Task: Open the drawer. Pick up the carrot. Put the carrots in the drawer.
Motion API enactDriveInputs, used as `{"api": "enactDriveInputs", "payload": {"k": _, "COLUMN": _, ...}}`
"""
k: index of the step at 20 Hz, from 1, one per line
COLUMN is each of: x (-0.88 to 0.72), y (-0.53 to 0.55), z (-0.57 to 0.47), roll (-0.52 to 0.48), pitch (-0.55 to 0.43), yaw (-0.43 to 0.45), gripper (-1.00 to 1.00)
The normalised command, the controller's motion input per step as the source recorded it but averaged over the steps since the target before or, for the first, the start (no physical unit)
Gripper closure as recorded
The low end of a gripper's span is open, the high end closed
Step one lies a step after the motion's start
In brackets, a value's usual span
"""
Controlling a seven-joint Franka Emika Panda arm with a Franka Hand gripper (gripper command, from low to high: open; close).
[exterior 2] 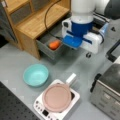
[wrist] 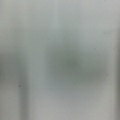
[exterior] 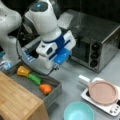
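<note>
Jaws (exterior: 55,67) beside open drawer (exterior: 53,93); carrot (exterior: 45,88) inside, wrist view blank grey

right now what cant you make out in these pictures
- Pincer fingertips: hidden under the white and blue pincer body in both front views, so open or shut is unclear.
- Rear of the shallow grey drawer: covered by the arm in a front view.
- Wrist view: only a grey blur.
- Silver toaster oven: cut off by a front view's right edge.
</note>
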Motion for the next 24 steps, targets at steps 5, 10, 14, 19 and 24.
{"api": "enactDriveInputs", "payload": {"k": 5, "x": -0.09, "y": -0.19, "z": -0.07, "roll": -0.130, "pitch": 0.188, "yaw": 0.097, "gripper": -1.00}}
{"api": "enactDriveInputs", "payload": {"k": 10, "x": -0.13, "y": -0.12, "z": 0.06, "roll": -0.117, "pitch": 0.318, "yaw": 0.142, "gripper": -1.00}}
{"api": "enactDriveInputs", "payload": {"k": 14, "x": -0.05, "y": -0.07, "z": 0.11, "roll": -0.138, "pitch": 0.257, "yaw": 0.165, "gripper": -1.00}}
{"api": "enactDriveInputs", "payload": {"k": 19, "x": 0.01, "y": -0.05, "z": 0.10, "roll": -0.118, "pitch": 0.166, "yaw": 0.121, "gripper": -1.00}}
{"api": "enactDriveInputs", "payload": {"k": 24, "x": 0.06, "y": -0.11, "z": 0.07, "roll": -0.119, "pitch": 0.124, "yaw": 0.102, "gripper": -1.00}}
